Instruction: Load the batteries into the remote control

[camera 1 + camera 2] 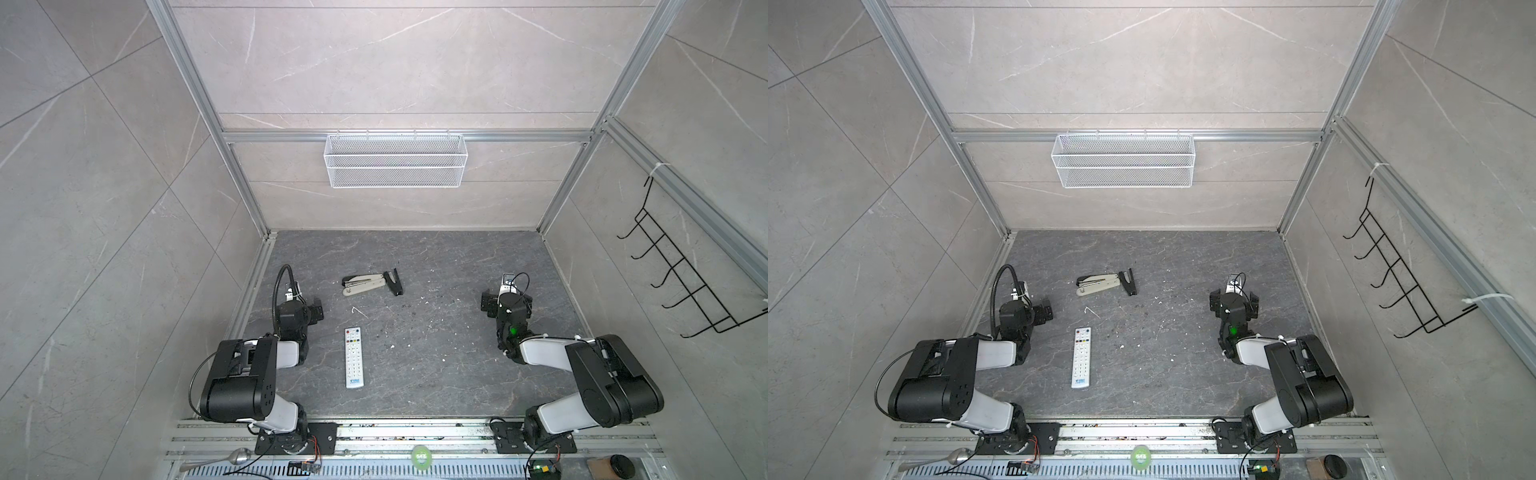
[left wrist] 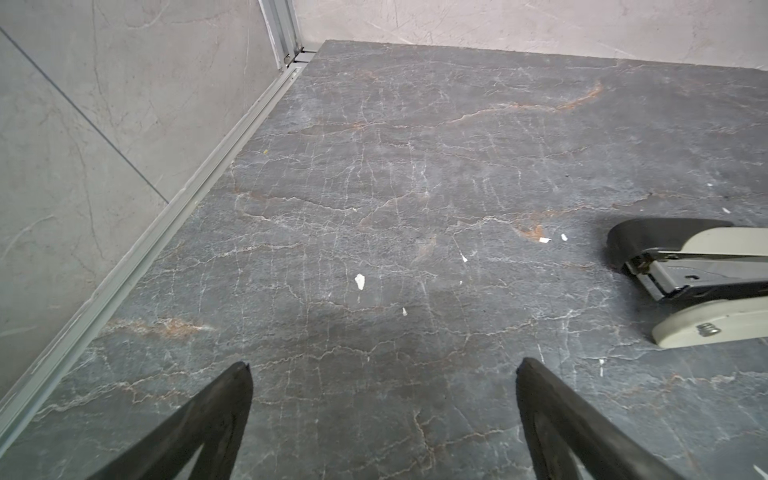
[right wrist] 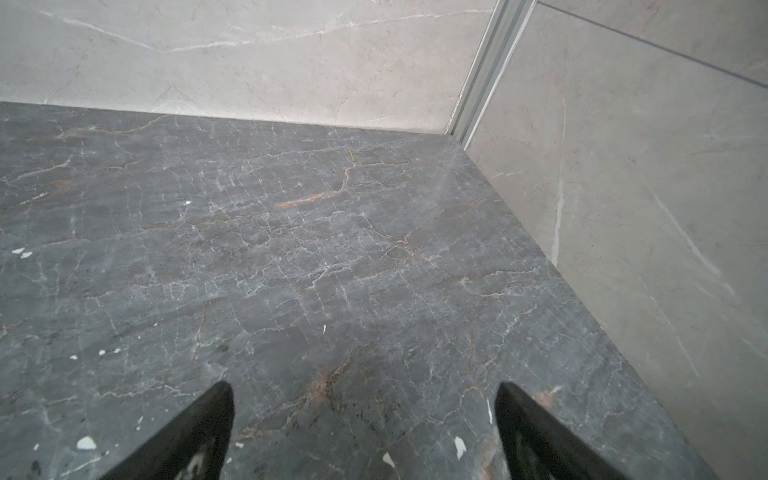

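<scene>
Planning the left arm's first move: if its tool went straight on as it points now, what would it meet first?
Probably bare tabletop, then the back wall; depth is unclear. The open left tool aims past the stapler, which lies off to one side.

The remote control [image 1: 354, 357] is laid on the table [image 1: 449, 374], left of the middle and toward the front edge, lengthwise from front to back. Behind it the stapler [image 1: 362, 283] is laid crosswise, with a smaller tool [image 1: 394, 282] just beside its right end. The left end effector [image 2: 382, 370] is held left of the stapler, near the left wall; the right end effector [image 3: 363, 390] is held near the right wall. A wire basket [image 1: 395, 160] is hung on the back wall, a hook rack [image 1: 683, 259] on the right wall.
</scene>
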`<state>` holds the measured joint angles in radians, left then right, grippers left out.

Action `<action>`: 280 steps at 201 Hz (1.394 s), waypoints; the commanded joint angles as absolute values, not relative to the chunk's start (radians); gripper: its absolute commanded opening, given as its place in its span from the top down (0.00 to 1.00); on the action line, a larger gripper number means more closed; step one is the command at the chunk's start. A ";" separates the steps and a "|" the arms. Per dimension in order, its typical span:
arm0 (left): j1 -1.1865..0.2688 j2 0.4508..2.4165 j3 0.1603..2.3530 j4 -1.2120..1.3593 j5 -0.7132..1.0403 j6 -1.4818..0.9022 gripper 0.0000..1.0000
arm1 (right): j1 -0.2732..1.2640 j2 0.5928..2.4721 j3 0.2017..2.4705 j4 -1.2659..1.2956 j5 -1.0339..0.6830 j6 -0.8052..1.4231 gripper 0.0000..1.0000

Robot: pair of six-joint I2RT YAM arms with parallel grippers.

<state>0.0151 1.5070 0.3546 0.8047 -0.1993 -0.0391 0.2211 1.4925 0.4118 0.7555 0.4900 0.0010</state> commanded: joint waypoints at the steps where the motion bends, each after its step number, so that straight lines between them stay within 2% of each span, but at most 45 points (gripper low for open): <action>1: 0.017 1.501 0.352 0.866 -0.184 -0.019 0.00 | 0.220 1.475 0.403 0.772 0.456 0.018 0.01; 37: 0.018 1.502 0.352 0.866 -0.184 -0.019 0.00 | 0.196 1.486 0.440 0.710 0.397 0.026 0.01; 61: 0.019 1.502 0.352 0.866 -0.184 -0.019 0.00 | 0.195 1.461 0.329 0.887 0.354 0.011 0.01; 89: 0.018 1.502 0.351 0.866 -0.184 -0.019 0.00 | 0.167 1.528 0.340 0.931 0.311 0.020 0.01; 280: 0.020 1.502 0.353 0.864 -0.183 -0.019 0.00 | 0.155 1.522 0.347 0.906 0.295 0.029 0.01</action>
<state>0.0158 1.5070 0.3546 0.8127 -0.1982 -0.0391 0.1574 1.5166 0.3496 0.8806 0.3012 0.0086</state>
